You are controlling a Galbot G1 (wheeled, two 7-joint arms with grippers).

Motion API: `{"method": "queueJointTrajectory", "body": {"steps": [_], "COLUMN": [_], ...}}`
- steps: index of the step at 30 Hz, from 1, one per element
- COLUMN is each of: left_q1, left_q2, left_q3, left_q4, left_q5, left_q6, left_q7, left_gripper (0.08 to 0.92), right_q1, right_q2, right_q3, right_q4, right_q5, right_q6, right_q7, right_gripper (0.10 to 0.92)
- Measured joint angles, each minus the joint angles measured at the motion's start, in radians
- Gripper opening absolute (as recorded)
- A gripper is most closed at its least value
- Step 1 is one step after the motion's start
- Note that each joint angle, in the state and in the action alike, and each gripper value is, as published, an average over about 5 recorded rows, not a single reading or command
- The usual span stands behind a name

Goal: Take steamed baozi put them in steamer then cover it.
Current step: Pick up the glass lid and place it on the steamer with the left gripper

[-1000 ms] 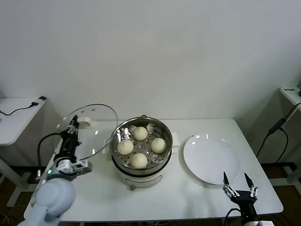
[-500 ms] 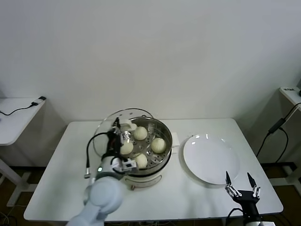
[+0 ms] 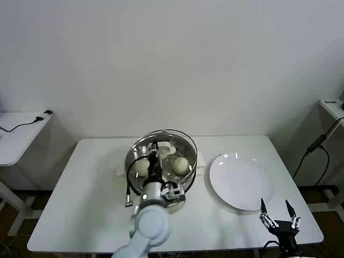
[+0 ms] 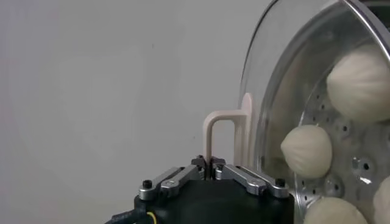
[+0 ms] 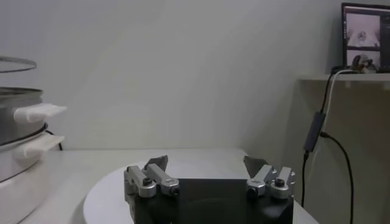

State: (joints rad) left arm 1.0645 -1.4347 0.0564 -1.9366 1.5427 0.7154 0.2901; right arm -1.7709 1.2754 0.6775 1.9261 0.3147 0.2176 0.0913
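Three views: one overhead, two at the wrists.
Head camera looks forward and down on the table (image 3: 97, 215); left wrist sits close against the steamer (image 4: 341, 122), which the right wrist, low at table height, sees farther off (image 5: 18, 152).

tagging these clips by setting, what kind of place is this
Probably a lab or test room set up as a kitchen, not a home: a plain white table against a bare wall, holding only a steamer and a plate, with cabled side desks.
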Motion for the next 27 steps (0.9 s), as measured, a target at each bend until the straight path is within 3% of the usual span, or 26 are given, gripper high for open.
{"method": "queueJointTrajectory", "body": {"steps": [27], "left_q1": [-0.005], "left_q2": [-0.029], "left_q3": [0.006], "left_q4": [0.114], "left_q5": [0.093], "left_q6": [0.005], "left_q7": [-0.034], "left_gripper": [0.139], "right_q1": [-0.016], "right_q2": [0.01], "right_q3": [-0.002], "right_q4": [-0.002], "right_q5": [-0.007], "right_q6": [0.027], "right_q7": [0.008], "right_gripper": [0.823]}}
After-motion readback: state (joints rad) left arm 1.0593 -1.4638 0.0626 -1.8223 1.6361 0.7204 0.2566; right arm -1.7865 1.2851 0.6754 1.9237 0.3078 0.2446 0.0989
